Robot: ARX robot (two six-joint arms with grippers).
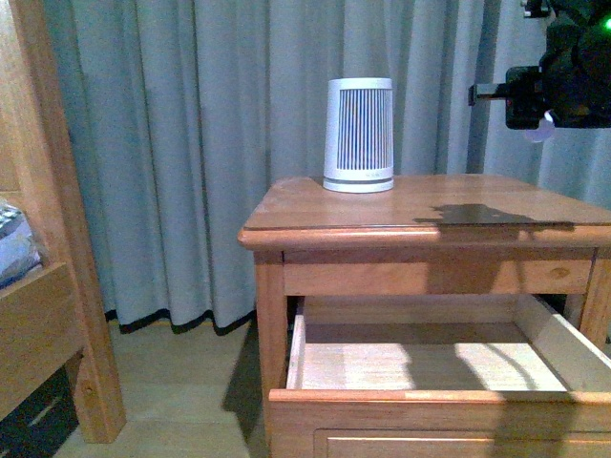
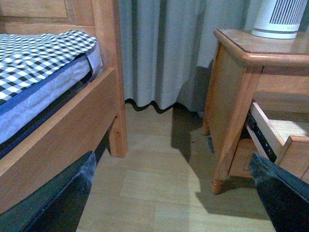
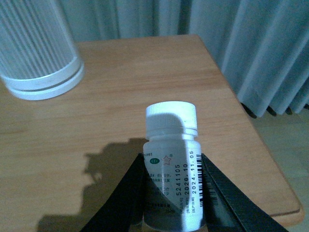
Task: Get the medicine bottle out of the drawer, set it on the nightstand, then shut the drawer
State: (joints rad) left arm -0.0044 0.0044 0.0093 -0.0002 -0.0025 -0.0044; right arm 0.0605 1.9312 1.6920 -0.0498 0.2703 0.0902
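1. The right gripper is clamped on the medicine bottle, one dark finger pressed on each side of its lower body.
2. The bottle is white with a ribbed white cap. Its label carries small dark print and a barcode.
3. In the front view the right arm hangs high at the far right, clear of the wood. The bottle is therefore held in the air over the right part of the nightstand, not resting on it.
4. The arm's shadow lies on the nightstand top below it.
5. A white-and-grey ribbed canister stands on the far part of the top, left of the held bottle and well apart from it.
6. The drawer is pulled out toward the near side, showing its pale wooden floor, partly lit and partly shaded.
7. The left gripper hangs low over the floor with its fingers wide apart and nothing between them. It is between the bed on the left and the nightstand on the right.
8. A grey curtain hangs behind everything, and the bed frame post stands at the left edge.
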